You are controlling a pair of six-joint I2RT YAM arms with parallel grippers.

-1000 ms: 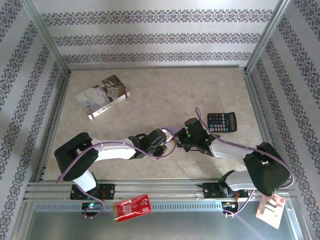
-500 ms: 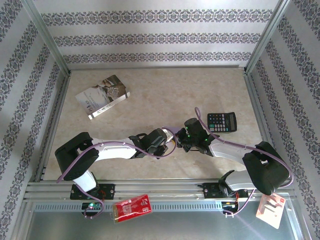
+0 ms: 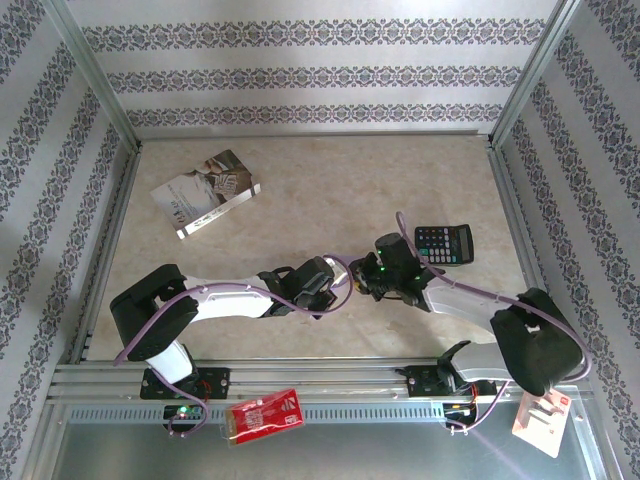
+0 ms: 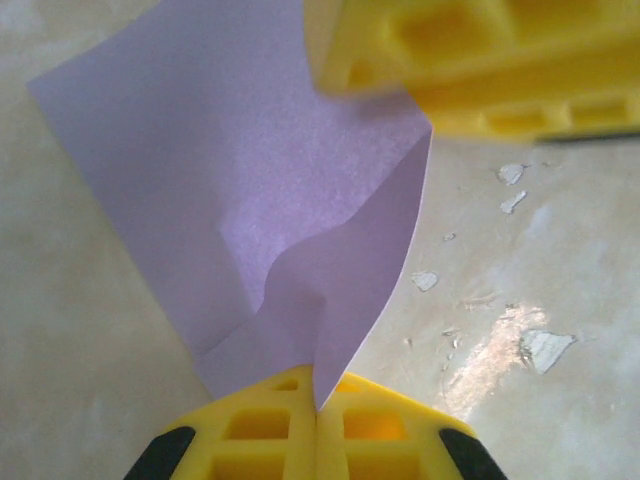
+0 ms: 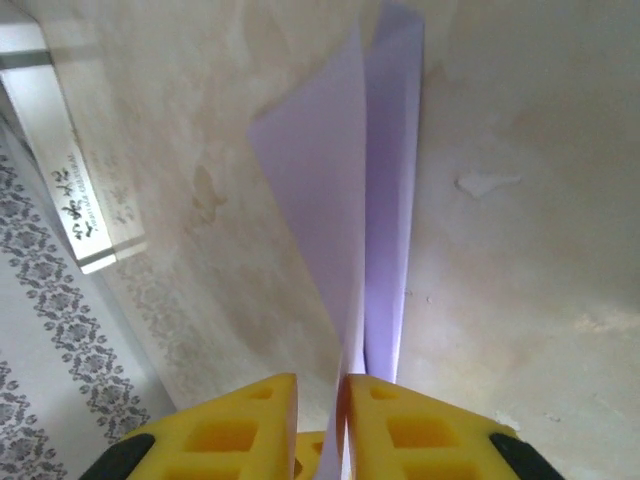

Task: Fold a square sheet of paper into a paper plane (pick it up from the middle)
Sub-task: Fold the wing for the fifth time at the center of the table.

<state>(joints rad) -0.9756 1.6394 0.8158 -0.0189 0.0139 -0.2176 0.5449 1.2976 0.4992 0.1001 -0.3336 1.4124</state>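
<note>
The pale lilac sheet of paper (image 4: 250, 180) stands off the table, folded into two layers with a buckled crease near my left gripper (image 4: 317, 425). That gripper is shut on the sheet's lower edge, its yellow fingers pressed together. The right gripper's yellow fingers (image 4: 480, 70) are at the sheet's far corner. In the right wrist view the paper (image 5: 345, 200) runs edge-on into my right gripper (image 5: 322, 400). Its fingers stand slightly apart, and the sheet rests against the right one. In the top view both grippers meet at mid-table: left gripper (image 3: 340, 284), right gripper (image 3: 366, 281).
A grey-white printed booklet (image 3: 205, 192) lies at the back left. The black calculator (image 3: 444, 243) sits just behind the right arm's wrist. A red packet (image 3: 265, 413) rests on the front rail. Metal frame posts and patterned walls bound the table.
The right arm has shifted a little to the right, away from the left gripper. The left arm has barely moved.
</note>
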